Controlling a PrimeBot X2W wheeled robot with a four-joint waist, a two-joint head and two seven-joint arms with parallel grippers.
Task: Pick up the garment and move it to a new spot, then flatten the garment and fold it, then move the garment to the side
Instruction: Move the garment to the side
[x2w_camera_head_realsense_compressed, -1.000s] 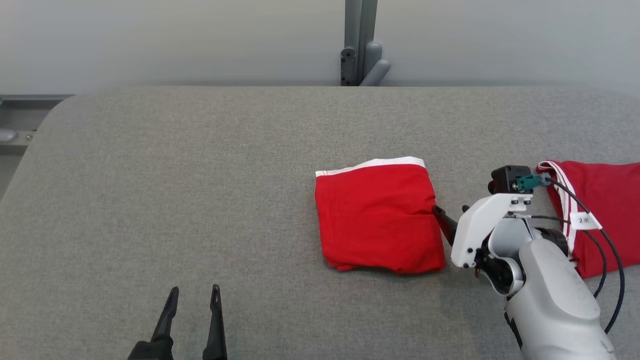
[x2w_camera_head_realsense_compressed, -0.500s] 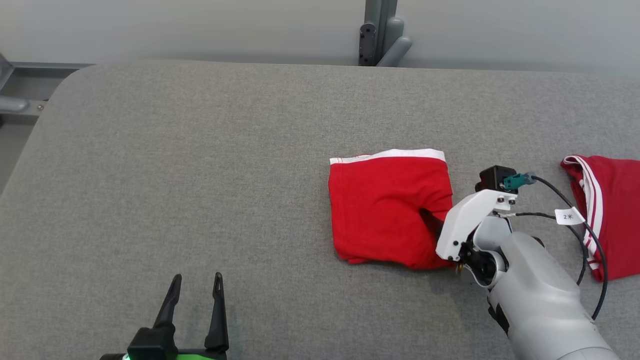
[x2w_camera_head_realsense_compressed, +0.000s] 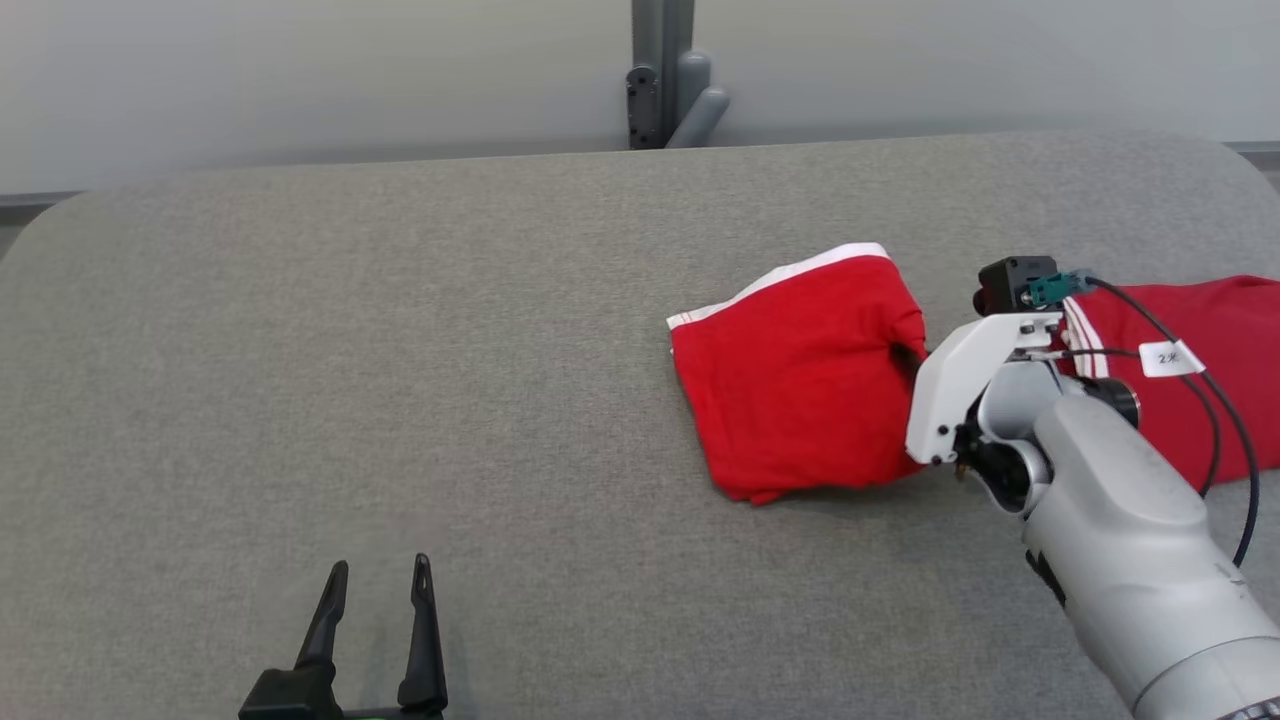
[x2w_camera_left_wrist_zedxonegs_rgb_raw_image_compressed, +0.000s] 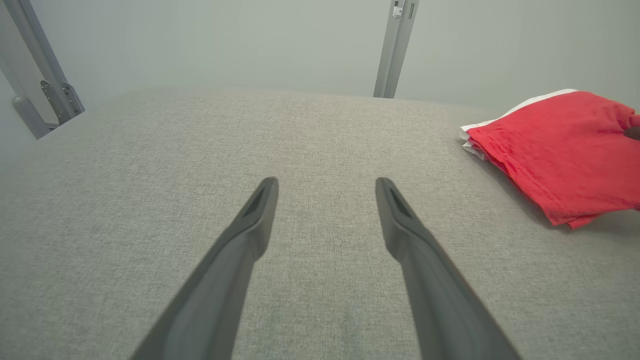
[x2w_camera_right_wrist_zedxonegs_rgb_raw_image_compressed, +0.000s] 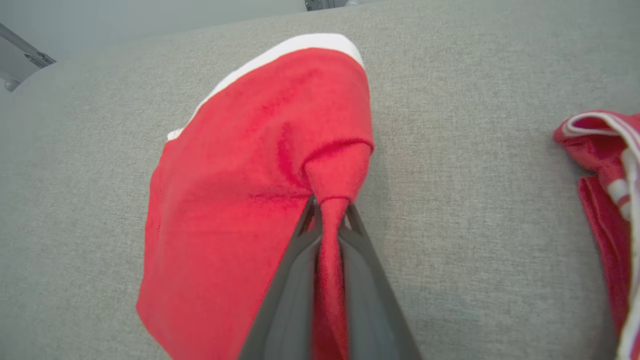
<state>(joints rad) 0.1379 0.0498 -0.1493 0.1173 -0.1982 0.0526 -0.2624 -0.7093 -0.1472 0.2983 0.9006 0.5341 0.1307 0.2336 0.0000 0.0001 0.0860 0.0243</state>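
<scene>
Grey fabric table (x2w_camera_head_realsense_compressed: 400, 330), pale grey wall (x2w_camera_head_realsense_compressed: 300, 70), grey metal post (x2w_camera_head_realsense_compressed: 655, 60)

right gripper (x2w_camera_right_wrist_zedxonegs_rgb_raw_image_compressed: 331, 205): tips buried in pinched fold of garment (x2w_camera_head_realsense_compressed: 800, 380)
second red garment (x2w_camera_head_realsense_compressed: 1240, 320): cut off at right edge
cable tag (x2w_camera_head_realsense_compressed: 1168, 358): print reads '2' and a short mark
left gripper (x2w_camera_head_realsense_compressed: 378, 580): base cut off at bottom edge

It looked like a robotics lab or test room, not a home. A desk (x2w_camera_head_realsense_compressed: 400, 300) padded in plain grey fabric stood against a bare, pale wall (x2w_camera_head_realsense_compressed: 300, 70). A grey metal post (x2w_camera_head_realsense_compressed: 655, 50) with a bolted bracket rose behind it. A paper tag (x2w_camera_head_realsense_compressed: 1168, 358) hung on a cable by the robot's forearm (x2w_camera_head_realsense_compressed: 1130, 520).
</scene>
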